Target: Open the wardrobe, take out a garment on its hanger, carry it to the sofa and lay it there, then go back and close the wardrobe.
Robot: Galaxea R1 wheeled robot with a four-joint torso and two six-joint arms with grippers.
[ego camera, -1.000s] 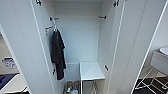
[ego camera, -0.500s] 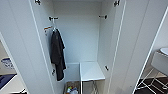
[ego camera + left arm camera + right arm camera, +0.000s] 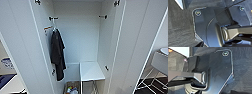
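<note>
- Wardrobe (image 3: 130,45), tall and white, stands with both full-height doors swung wide in the head view; no brand, label or readable writing shows on it.
- Dark short-sleeved T-shirt (image 3: 58,55) hangs from a slim pale hanger (image 3: 53,27) on a black peg (image 3: 53,18) at the left inner wall (a small orange-and-white tag sits just beside it, too blurred to read).
- A matching black peg (image 3: 103,16) on the right inner wall is bare.
- A white shelf (image 3: 91,70) fills the lower right of the interior; to its left a brown box of colourful small items (image 3: 71,88) rests on the wardrobe floor.
- Compared with half a second ago, the scene is unchanged: same doors, same shirt, same framing.
- Right of the open door, a white chair with wire legs (image 3: 157,67) stands on dark carpet (image 3: 147,86), close to the door's edge; the middle of the wardrobe interior is open.
- Both wrist views show dark grey carpet tiles (image 3: 179,25) beneath the robot's own plates; both grippers are open.
</note>
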